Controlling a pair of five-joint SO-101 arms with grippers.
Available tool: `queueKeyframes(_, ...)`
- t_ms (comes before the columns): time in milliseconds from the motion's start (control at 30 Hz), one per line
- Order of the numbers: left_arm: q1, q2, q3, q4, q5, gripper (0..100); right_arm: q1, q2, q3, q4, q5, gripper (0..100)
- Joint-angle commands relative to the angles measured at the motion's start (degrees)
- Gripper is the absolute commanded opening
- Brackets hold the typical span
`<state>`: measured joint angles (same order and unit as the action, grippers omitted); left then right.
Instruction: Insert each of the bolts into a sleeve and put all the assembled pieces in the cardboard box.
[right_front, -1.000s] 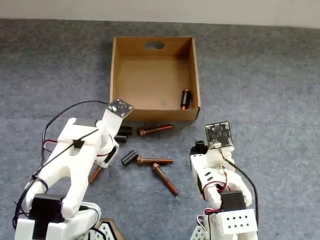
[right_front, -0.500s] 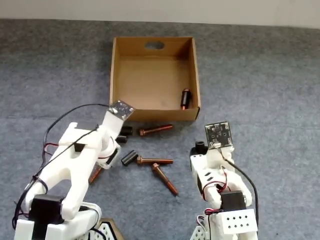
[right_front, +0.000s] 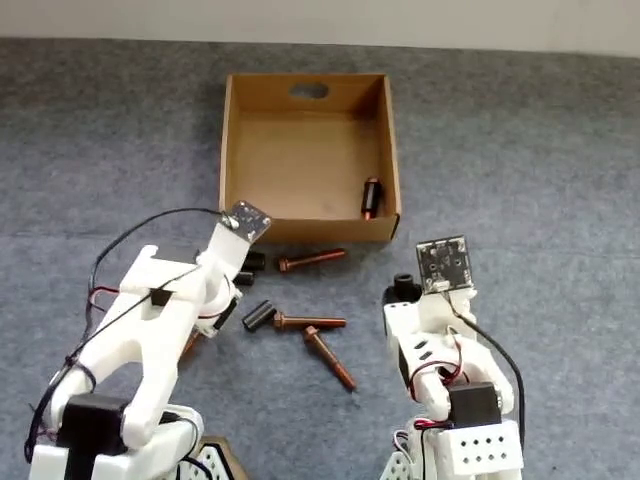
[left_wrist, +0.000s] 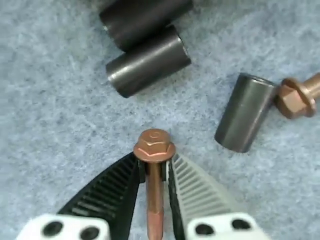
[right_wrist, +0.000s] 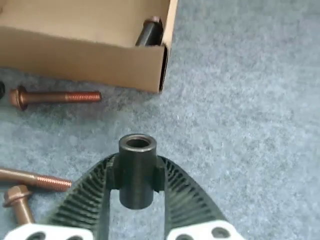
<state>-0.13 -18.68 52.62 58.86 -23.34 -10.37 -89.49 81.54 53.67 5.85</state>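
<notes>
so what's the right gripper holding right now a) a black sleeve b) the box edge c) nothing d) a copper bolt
a: in the right wrist view the right gripper is shut on a black sleeve, and the copper bolt is clamped in the left gripper.

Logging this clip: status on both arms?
Left gripper shut on bolt. Right gripper shut on sleeve. One assembled piece in cardboard box. Loose bolts outside it.
</notes>
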Motion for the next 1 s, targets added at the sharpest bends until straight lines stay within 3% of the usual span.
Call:
queueKeyframes(0,0.04,-11.12,-5.58,7.03,0.09,1,-2.24,-0.57,-6.37,0.13,-0.18,0.5)
queueKeyframes(133,0.04,-27.82,-8.22,12.66,0.09,1,-6.55,-0.57,-9.1,0.13,-0.53,0.5)
queueKeyframes(300,0.4,-46.02,-8.13,9.85,0.88,1,-18.51,-0.57,-12.18,-0.4,-0.62,0.5)
queueKeyframes(400,0.4,-52.53,-8.57,6.86,8.79,1,-22.64,-0.57,-12.09,-5.23,-0.62,0.5)
queueKeyframes(567,0.57,-55.25,-8.48,-0.18,19.34,1,-23.25,-0.48,-5.41,-23.52,-0.62,0.5)
queueKeyframes(700,3.56,-55.78,-8.13,-9.93,20.66,1,-23.25,-0.48,0.75,-36.26,-0.62,0.5)
queueKeyframes(967,15.52,-55.25,-8.22,-22.42,20.92,1,-23.16,-0.57,4.09,-40.4,-0.62,0.5)
